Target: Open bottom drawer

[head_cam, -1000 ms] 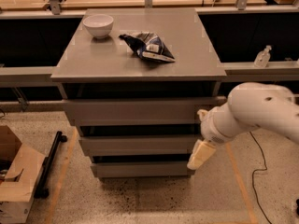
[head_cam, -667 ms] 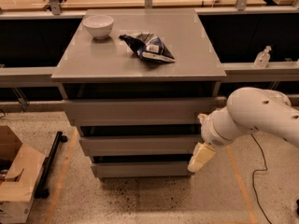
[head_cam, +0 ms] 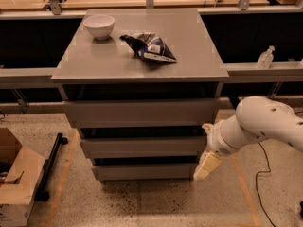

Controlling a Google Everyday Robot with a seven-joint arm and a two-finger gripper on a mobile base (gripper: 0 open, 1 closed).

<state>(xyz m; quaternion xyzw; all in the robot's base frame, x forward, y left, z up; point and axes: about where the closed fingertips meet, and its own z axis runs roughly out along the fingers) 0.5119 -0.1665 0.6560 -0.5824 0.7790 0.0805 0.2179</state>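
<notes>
The grey cabinet has three handleless drawers stacked under its top. The bottom drawer (head_cam: pixel 144 171) is the lowest and narrowest front, near the floor. It stands slightly forward of the dark gap above it. My gripper (head_cam: pixel 204 167) hangs from the white arm (head_cam: pixel 265 126) at the right end of the bottom drawer front, pointing down, right beside the drawer's right edge. Whether it touches the drawer I cannot tell.
A white bowl (head_cam: pixel 99 25) and a dark crumpled chip bag (head_cam: pixel 150 47) lie on the cabinet top (head_cam: pixel 189 56). A cardboard box (head_cam: pixel 16 183) and a black bar (head_cam: pixel 51 167) sit on the floor at left. A small bottle (head_cam: pixel 265 58) stands on the right ledge.
The gripper has shifted slightly down along the right edge of the bottom drawer. The drawers look unchanged.
</notes>
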